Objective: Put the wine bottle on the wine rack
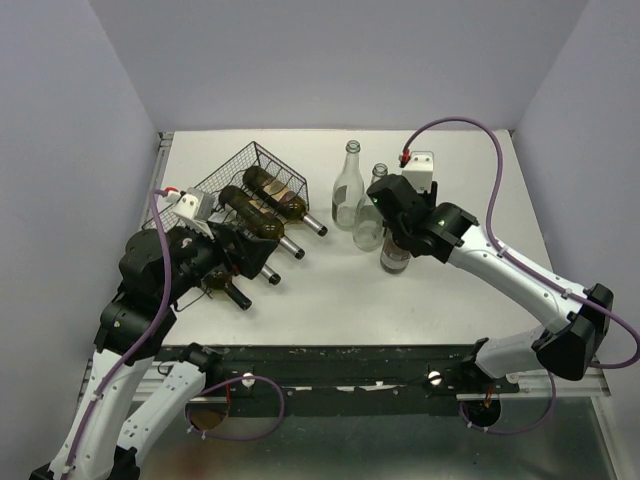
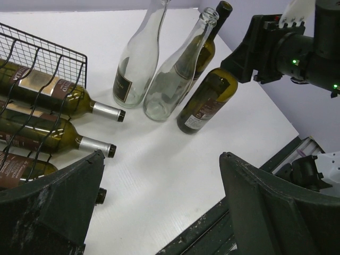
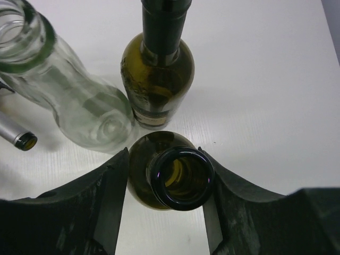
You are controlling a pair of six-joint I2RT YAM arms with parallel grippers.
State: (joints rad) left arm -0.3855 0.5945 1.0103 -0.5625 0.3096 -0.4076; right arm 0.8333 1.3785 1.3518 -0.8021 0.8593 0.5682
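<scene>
My right gripper [image 3: 164, 159] is closing on the neck of a dark green wine bottle [image 3: 159, 180] whose open mouth faces the camera. In the left wrist view this bottle [image 2: 206, 101] leans, its top between the right gripper's fingers. In the top view it [image 1: 393, 258] stands right of centre under the right gripper [image 1: 398, 232]. The black wire wine rack [image 1: 250, 165] sits at the back left with four green bottles lying in it [image 2: 48, 87]. My left gripper [image 2: 162, 156] is open and empty, just in front of the rack [image 2: 53, 56].
Two empty clear glass bottles [image 1: 347, 185] [image 1: 370, 212] stand upright between rack and the bottle at the right gripper. Another green bottle [image 3: 158, 79] stands just behind that one, next to a clear bottle [image 3: 69, 101]. The table's front rail [image 1: 330, 355] runs along the near edge.
</scene>
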